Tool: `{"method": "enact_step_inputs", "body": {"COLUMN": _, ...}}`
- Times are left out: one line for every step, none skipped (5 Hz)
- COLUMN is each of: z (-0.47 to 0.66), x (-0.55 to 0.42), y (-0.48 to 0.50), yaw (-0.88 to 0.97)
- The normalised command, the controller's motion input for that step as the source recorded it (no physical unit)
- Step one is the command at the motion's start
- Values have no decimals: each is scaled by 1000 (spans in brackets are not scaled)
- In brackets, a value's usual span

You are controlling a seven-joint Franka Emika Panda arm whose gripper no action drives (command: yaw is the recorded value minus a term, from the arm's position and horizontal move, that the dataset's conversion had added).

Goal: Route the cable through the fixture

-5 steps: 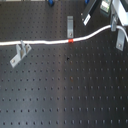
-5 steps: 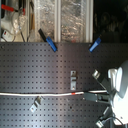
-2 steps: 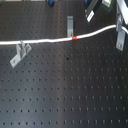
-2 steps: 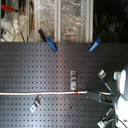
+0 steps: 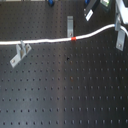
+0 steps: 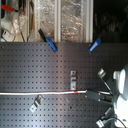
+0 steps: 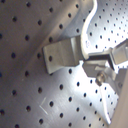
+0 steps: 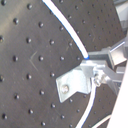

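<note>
The white cable (image 5: 45, 40) runs across the black perforated board (image 5: 65, 95), with its red band (image 5: 73, 37) near the middle. In the second exterior view the cable (image 6: 40, 93) ends at my dark gripper (image 6: 92, 94), which is shut on it at the second exterior view's right. In both wrist views the fingers (image 8: 107, 64) pinch the cable (image 8: 65, 26) right beside a bent metal fixture bracket (image 8: 75, 84). The same bracket (image 7: 64, 54) and cable (image 7: 90, 20) show in the first wrist view. Another fixture (image 5: 20, 52) stands just under the cable at the first exterior view's left.
More metal brackets stand on the board (image 5: 70, 23) (image 5: 119, 39) (image 6: 36, 104) (image 6: 102, 74). Two blue clamps (image 6: 50, 43) (image 6: 95, 45) hold the board's far edge in the second exterior view. The white arm (image 6: 120, 85) fills the second exterior view's right edge.
The cable's held end has shifted a little, and the cable now lies straighter and tauter. The red band has moved slightly toward the top in the first exterior view.
</note>
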Motion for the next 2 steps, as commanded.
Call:
{"method": "enact_step_inputs", "body": {"z": 33, "x": -159, "y": -226, "yaw": 0}}
{"method": "enact_step_inputs", "body": {"z": -1, "x": 3, "y": 57, "yaw": 0}}
